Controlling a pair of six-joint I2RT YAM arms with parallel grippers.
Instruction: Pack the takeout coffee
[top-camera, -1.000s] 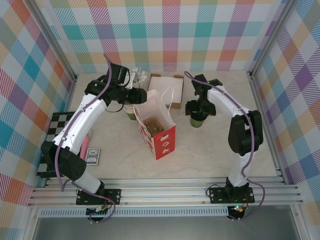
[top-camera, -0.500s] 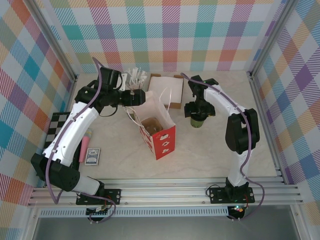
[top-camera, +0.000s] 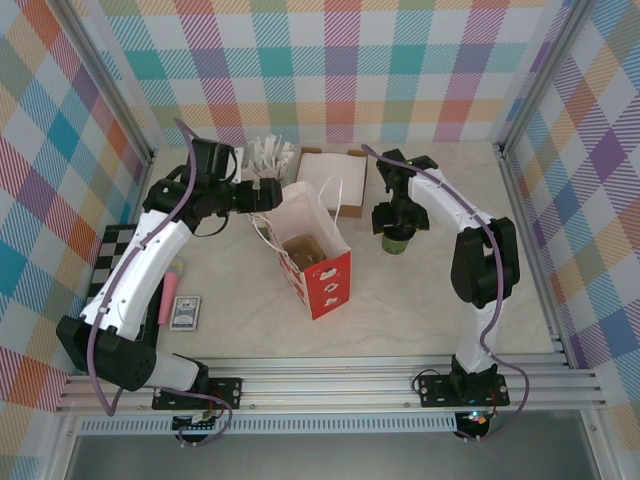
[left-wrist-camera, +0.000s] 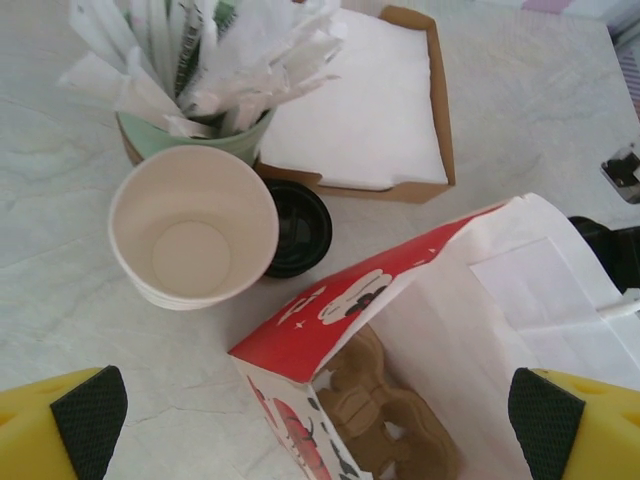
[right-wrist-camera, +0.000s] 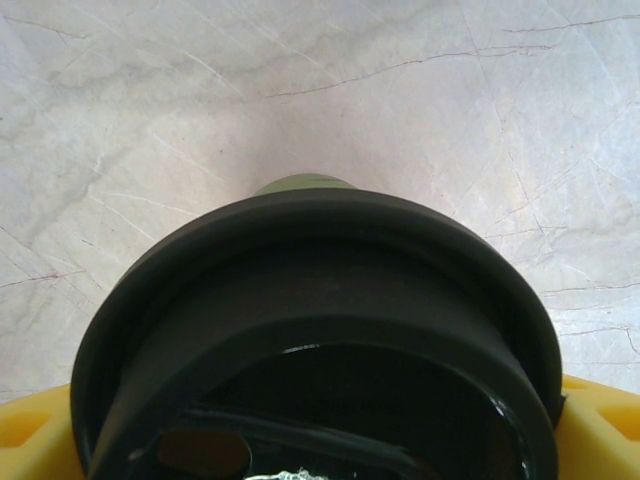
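Takeout coffee (top-camera: 398, 242): you have it upright on the table (top-camera: 420, 310), to the right of the paper bag and apart from it, just in front of the napkin tray's right corner. Black lid (right-wrist-camera: 320, 290) is on; a sliver of dark-green cup wall shows past its far edge in the right wrist view.

Right gripper (top-camera: 397, 222): it sits straight over the cup. Its yellow fingers (right-wrist-camera: 30, 425) flank the lid on both sides, close against the rim. You cannot tell from these views whether the pads press the cup or only bracket it.

Paper bag (left-wrist-camera: 300, 335): red and white, standing open at mid-table, mouth up. A brown cardboard cup carrier (left-wrist-camera: 385, 420) lies inside at the bottom.

Left gripper (left-wrist-camera: 318, 418): jaws spread wide, nothing between them. It hangs above the bag's left rear corner, looking down past it.

Behind the bag, from the left wrist view:
- stack of cream paper cups (left-wrist-camera: 193, 228), upright, top cup empty;
- loose black lid (left-wrist-camera: 298, 228) flat on the table, touching the stack's right side;
- pale-green cup (left-wrist-camera: 150, 138) stuffed with white packets, just behind the stack;
- brown tray (left-wrist-camera: 441, 120) of white napkins, right of that cup.

Far left of the table: checkerboard (top-camera: 115, 250), a pink item (top-camera: 172, 290), and a small dark card box (top-camera: 185, 312).
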